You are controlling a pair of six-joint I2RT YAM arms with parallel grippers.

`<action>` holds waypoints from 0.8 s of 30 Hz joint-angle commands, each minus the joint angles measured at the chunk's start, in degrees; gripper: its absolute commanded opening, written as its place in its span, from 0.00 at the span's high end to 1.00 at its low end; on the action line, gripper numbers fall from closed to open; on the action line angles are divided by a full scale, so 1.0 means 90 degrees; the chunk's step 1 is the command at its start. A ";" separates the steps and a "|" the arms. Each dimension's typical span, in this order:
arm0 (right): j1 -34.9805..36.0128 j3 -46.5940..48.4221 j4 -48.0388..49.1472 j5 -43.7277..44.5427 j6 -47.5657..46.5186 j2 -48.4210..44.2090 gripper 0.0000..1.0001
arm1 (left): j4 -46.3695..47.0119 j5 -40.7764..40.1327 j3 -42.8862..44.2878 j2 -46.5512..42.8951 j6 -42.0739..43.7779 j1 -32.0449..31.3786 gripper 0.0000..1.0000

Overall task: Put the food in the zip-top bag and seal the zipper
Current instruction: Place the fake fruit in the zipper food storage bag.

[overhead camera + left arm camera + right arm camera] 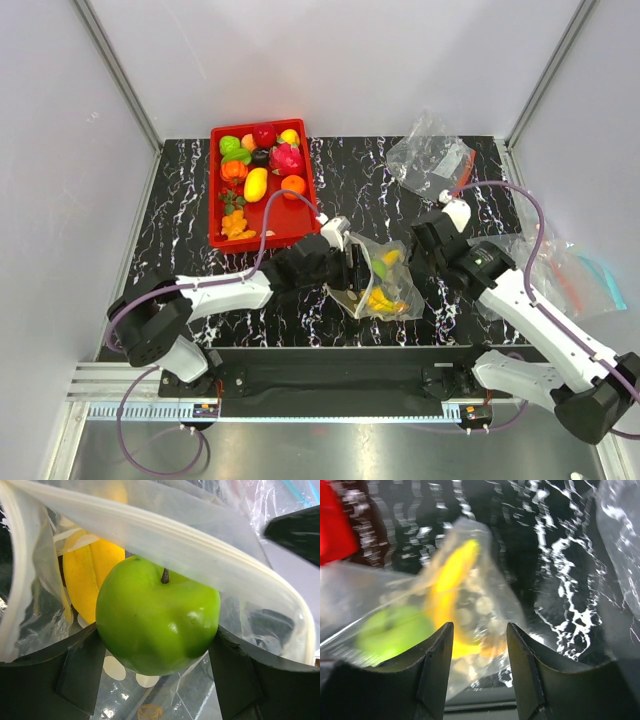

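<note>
Now the left gripper (346,268), jaws clamped on the apple (157,622), holds it in the bag (392,292) mouth beside the banana (85,580), ready to drop; the right gripper (479,665) hovers beside the bag, jaws parted, empty.

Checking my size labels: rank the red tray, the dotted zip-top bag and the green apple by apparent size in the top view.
Largest to smallest:
1. red tray
2. zip-top bag
3. green apple, partly covered inside the bag, yet clearly smallest
</note>
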 commanded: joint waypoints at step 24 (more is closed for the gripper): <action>-0.0804 -0.3084 0.1665 0.0057 0.2841 -0.1830 0.44 | 0.0356 0.0967 0.1136 0.1099 -0.0547 -0.0262 0.30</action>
